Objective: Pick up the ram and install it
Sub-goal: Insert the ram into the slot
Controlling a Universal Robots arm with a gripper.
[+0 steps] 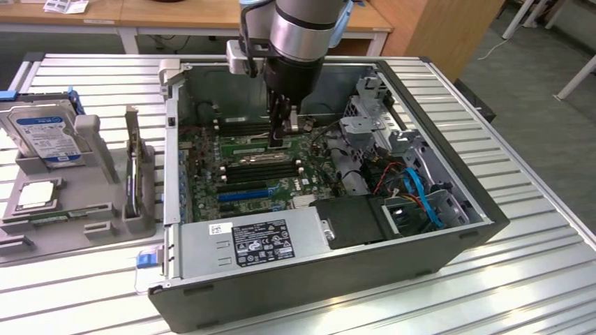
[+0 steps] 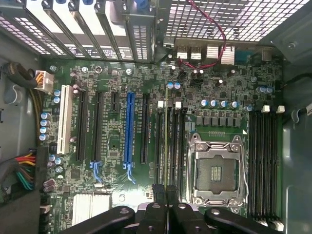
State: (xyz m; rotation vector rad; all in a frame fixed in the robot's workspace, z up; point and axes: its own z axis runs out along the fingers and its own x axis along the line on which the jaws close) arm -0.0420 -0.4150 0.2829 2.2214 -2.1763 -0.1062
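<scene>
edgewise, ram (image 2: 166,146) squarely in hand (image 2: 166,191)

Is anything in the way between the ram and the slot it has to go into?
Nothing visible. The hand grips the ram, seen edge-on, right over the black memory slots next to the CPU socket. No cable or part crosses between them.

A ribbed, silvery metal counter (image 1: 531,237) is seen catching bright light, wooden desks (image 1: 177,12) are lined up behind it, and grey floor (image 1: 531,84) with white furniture legs (image 1: 576,75) is glimpsed at the exterior view's right.
</scene>
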